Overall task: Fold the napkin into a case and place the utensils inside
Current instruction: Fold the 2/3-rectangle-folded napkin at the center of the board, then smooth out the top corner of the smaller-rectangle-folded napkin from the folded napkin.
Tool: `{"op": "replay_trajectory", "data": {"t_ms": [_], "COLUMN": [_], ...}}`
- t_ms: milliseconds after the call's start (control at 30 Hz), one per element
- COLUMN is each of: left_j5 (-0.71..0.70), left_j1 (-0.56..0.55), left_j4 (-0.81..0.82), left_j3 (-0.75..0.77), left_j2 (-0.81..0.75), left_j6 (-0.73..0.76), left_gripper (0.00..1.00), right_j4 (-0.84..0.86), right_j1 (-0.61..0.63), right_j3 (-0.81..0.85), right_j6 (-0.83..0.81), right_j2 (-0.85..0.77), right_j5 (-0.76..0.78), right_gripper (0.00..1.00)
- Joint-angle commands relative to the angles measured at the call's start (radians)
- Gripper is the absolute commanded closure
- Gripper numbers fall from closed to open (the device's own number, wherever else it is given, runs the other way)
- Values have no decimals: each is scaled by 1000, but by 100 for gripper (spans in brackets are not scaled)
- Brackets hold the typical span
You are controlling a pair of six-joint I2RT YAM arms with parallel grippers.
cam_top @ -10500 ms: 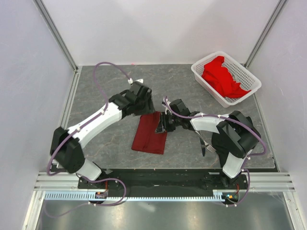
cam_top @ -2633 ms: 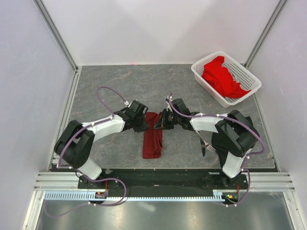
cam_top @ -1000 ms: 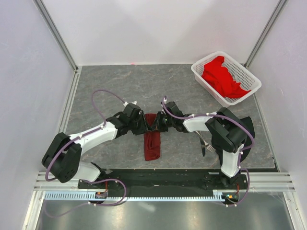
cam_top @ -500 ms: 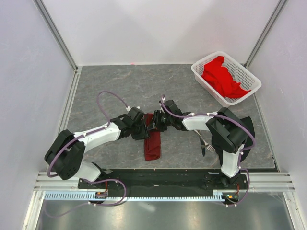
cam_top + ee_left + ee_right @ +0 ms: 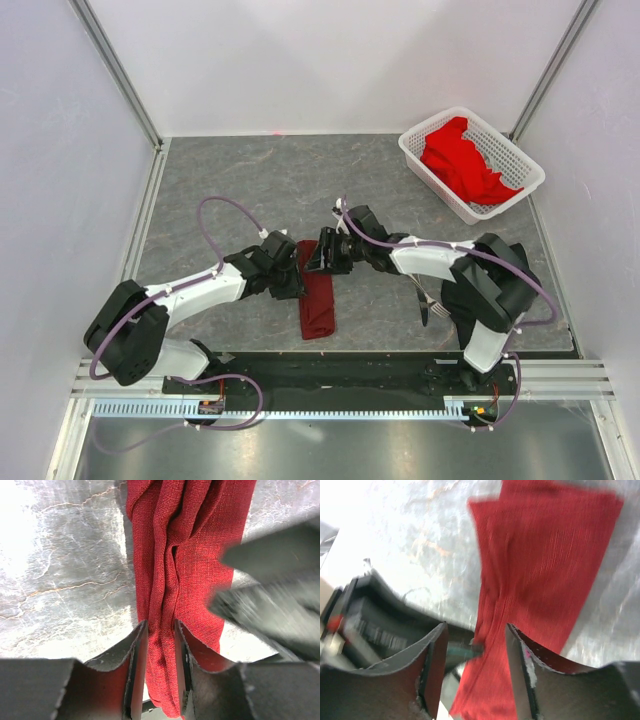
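Note:
The dark red napkin [image 5: 320, 305] lies on the table as a narrow, rumpled strip running toward the near edge. My left gripper [image 5: 293, 278] is at its left side. In the left wrist view the gripper [image 5: 159, 625] pinches a raised ridge of the napkin [image 5: 200, 555], and cloth fills the gap between its jaws. My right gripper [image 5: 318, 258] hovers at the strip's far end. Seen from the right wrist, it [image 5: 476, 630] stands open over the napkin [image 5: 545, 555], holding nothing. The utensils [image 5: 435, 308] lie under my right arm, and only a fork end and a dark knife beside it show.
A white lattice basket [image 5: 516, 150] holding bright red cloth stands at the far right corner. The two grippers are close together over the strip: the right one's blurred fingers [image 5: 270, 580] fill the right of the left wrist view. White walls enclose the table.
My right gripper has opened and let go of the napkin's far end. My left gripper has slid a little toward the near edge along the strip and closed in on the fold.

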Motion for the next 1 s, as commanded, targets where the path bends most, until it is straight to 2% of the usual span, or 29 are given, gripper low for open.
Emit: {"op": "replay_trajectory", "data": {"t_ms": [0, 100, 133, 267, 333, 400, 533, 733, 967], "left_j5": [-1, -21, -23, -24, -30, -67, -75, -53, -73], "left_j1": [-6, -4, -4, -4, -4, -3, 3, 42, 115], "left_j4": [-1, -5, -10, -15, -31, -55, -65, -68, -62], "left_j3": [-7, -2, 7, 22, 39, 67, 213, 373, 433], "left_j2": [-28, -45, -46, -43, -40, -49, -16, 168, 326], "left_j6": [-23, -23, -20, -18, -12, 3, 68, 108, 152], "left_gripper": [67, 69, 69, 70, 70, 69, 65, 66, 71], "right_j4": [50, 104, 115, 165, 198, 209, 130, 152, 155], "right_j1": [26, 58, 66, 111, 126, 131, 131, 131, 134], "right_j3": [-116, -185, -196, -227, -248, -275, -250, -264, -284], "right_j6": [17, 40, 49, 80, 100, 106, 45, 54, 66], "right_j2": [-115, -135, -130, -112, -112, -116, -124, -121, -148], "right_j5": [-47, -51, -51, -58, -51, -41, -7, -7, -4], "right_gripper": [47, 57, 65, 75, 83, 84, 85, 85, 85]}}
